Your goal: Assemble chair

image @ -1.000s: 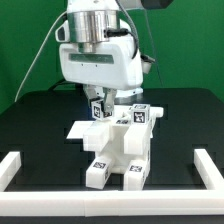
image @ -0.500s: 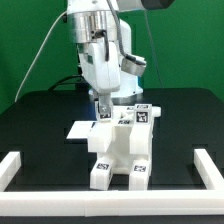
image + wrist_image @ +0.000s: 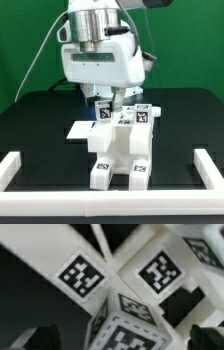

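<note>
The chair [image 3: 120, 145] stands half-built in the middle of the black table: white blocky pieces with black-and-white tags, two legs toward the front and a flat plate [image 3: 82, 130] jutting out on the exterior view's left. My gripper [image 3: 106, 108] hangs right over its upper back part, fingers pointing down. In the wrist view a tagged white piece [image 3: 135, 322] lies between my dark fingertips [image 3: 42, 336], which stand apart on either side with a gap to it. My gripper [image 3: 122, 338] is open. More tagged faces [image 3: 158, 272] fill the rest of that view.
Low white border rails lie on the exterior view's left [image 3: 15, 168], on its right [image 3: 208, 165] and along the front [image 3: 110, 208]. A green wall stands behind the black table [image 3: 185, 125]. A cable runs down at the back left [image 3: 35, 70].
Half a second ago the hand was turned side-on over the chair; now it faces as it did one second ago. The chair has turned and shifted slightly right since one second ago.
</note>
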